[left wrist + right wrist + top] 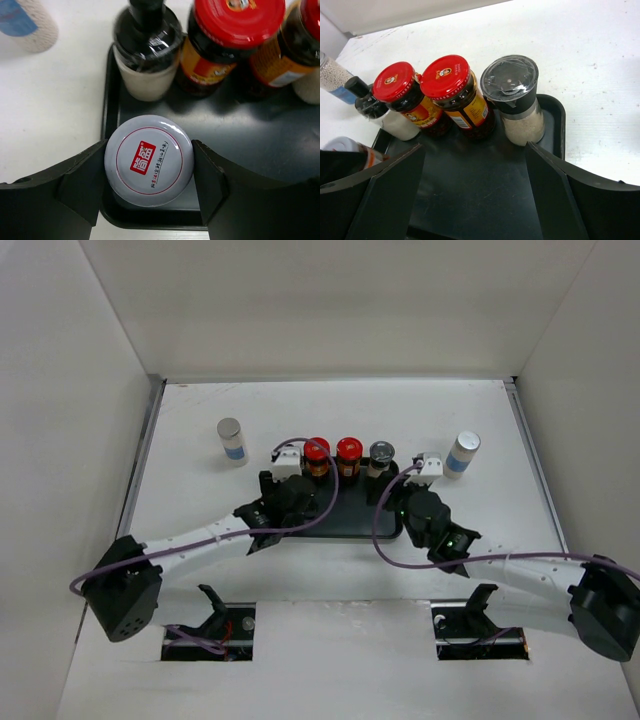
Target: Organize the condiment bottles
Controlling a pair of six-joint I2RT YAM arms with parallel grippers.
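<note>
Low in the left wrist view, the left gripper (150, 145) pinched the white-lidded jar (149, 167) by its sides, over the tray's (260, 145) lower-left corner. The right gripper (474, 150) gaped wide, holding nothing. Behind stood the black-capped jar (146, 50), the red-lidded jars (232, 30) and the grey-lidded jar (512, 95). Released on the rim, the held jar could tip. Pushed forward, it could topple the black-capped one.

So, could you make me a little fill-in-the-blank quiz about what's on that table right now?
1. The left hand grips a jar whose lid is ___.
2. The number of red-lidded jars standing on the tray is ___.
3. The right hand is open above the tray and holds ___.

Missing words: white; two; nothing.
</note>
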